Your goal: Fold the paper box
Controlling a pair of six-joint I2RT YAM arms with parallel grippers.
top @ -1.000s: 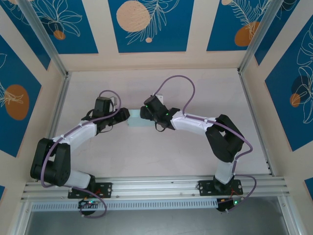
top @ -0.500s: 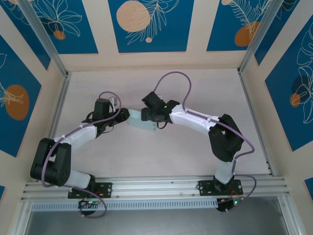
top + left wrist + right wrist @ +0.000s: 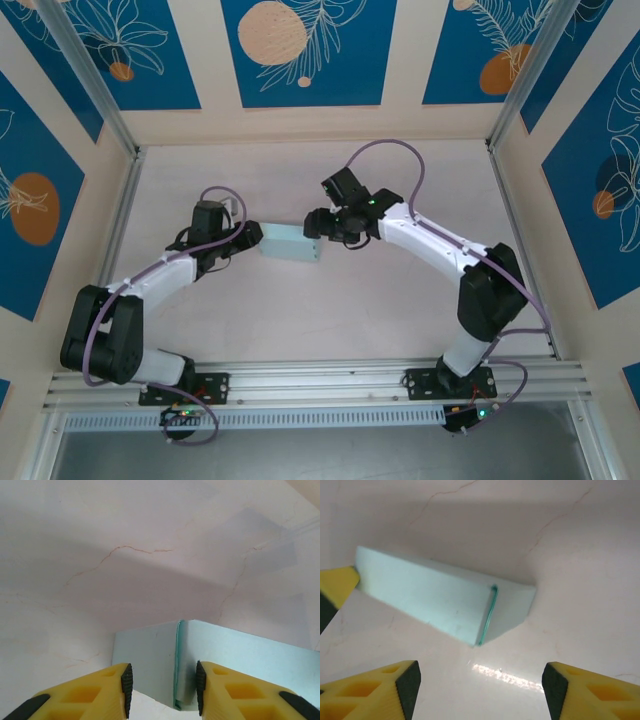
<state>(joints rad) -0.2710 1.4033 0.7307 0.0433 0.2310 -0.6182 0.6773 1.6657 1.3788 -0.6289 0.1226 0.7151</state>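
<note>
1. The paper box point(image 3: 290, 243) lies on the counter point(image 3: 330, 320) as a closed, pale blue-green oblong. From above, its long sides run slightly aslant.
2. The left claw point(image 3: 252, 237) is at the box's left end, touching it.
3. In the left wrist view, one upright corner of the box sits between the yellow fingers. One black pad point(image 3: 127, 682) meets the short end face. The other pad meets the long side next to it, so this claw is pinching the paper box by that corner.
4. Along that corner a thin card edge in a darker green stands slightly proud of the end face.
5. The right claw point(image 3: 314, 226) hovers just beside the box's right end, towards its far long side.
6. In the right wrist view this claw is spread wide, and its two yellow fingers point(image 3: 395, 685) are well apart from each other. The box lies beyond them and neither finger touches it.
7. Also in that view, a finger of the left claw touches the end of the box farthest from the right claw.
8. Bare counter with hairline cracks surrounds the box on every side.
</note>
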